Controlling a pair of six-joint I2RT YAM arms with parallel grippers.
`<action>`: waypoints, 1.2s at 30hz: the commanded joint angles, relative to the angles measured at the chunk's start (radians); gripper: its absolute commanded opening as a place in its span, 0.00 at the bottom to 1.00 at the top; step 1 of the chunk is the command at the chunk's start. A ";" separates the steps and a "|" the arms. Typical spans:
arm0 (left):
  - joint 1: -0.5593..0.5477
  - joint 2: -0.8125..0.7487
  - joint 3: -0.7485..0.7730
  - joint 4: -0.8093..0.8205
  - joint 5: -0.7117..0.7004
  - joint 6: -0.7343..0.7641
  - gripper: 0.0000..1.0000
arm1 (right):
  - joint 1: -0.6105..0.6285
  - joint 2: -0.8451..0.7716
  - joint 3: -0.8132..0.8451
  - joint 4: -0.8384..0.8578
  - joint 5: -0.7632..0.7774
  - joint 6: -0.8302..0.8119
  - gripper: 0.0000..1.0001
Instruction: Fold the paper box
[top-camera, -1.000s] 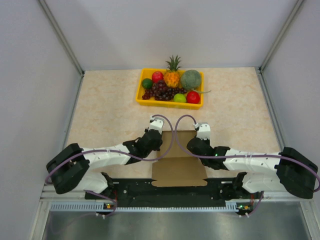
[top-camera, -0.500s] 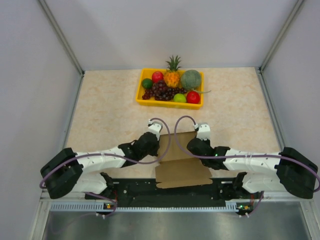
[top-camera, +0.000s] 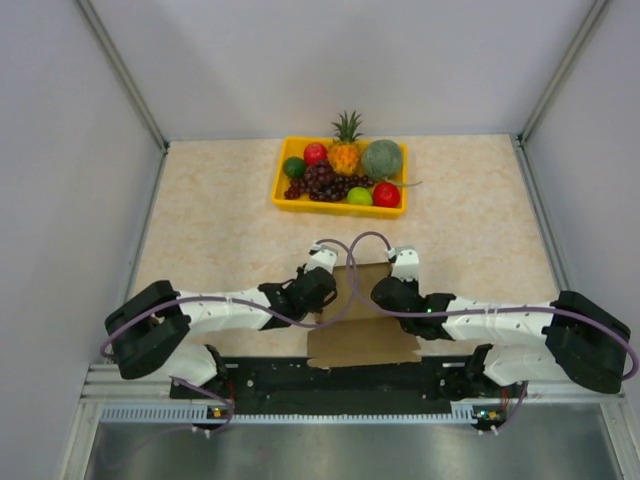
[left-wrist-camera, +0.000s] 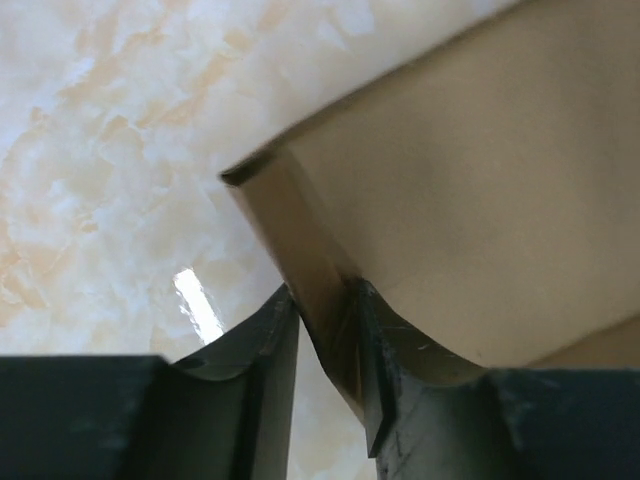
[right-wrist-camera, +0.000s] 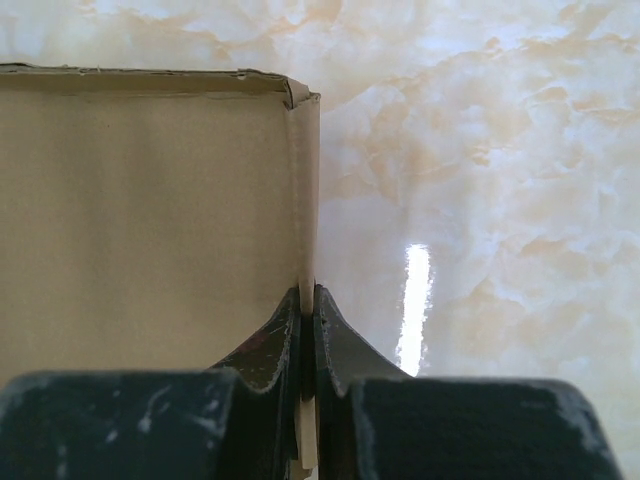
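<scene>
Brown paper box (top-camera: 365, 345) pinched on one side, at the near edge of the table (top-camera: 200, 220)

The box is plain cardboard, smooth and dull, and the table top is shiny cream stone-look. The right gripper (right-wrist-camera: 308, 300) is squeezed tight on a thin, upright side wall with a rough corner. The left gripper (left-wrist-camera: 325, 300) has a bent flap between its black fingers and seems to sit loosely around it, though that close view is blurry. From above, both grippers cover much of the box. A yellow plastic tray (top-camera: 340, 208) of fruit (top-camera: 320, 180) sits well apart, at the far side

Lab cell: white panel walls (top-camera: 350, 60), framed tabletop (top-camera: 220, 220).
</scene>
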 joint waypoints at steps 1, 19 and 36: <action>-0.021 -0.088 -0.047 0.037 0.210 0.007 0.38 | 0.035 -0.015 0.032 0.158 -0.038 0.050 0.00; -0.018 -0.099 -0.079 -0.032 0.243 -0.091 0.35 | 0.035 -0.039 0.035 0.169 -0.031 0.001 0.00; -0.067 -0.037 -0.065 -0.028 -0.167 -0.071 0.00 | 0.133 0.005 0.029 0.291 0.078 0.023 0.00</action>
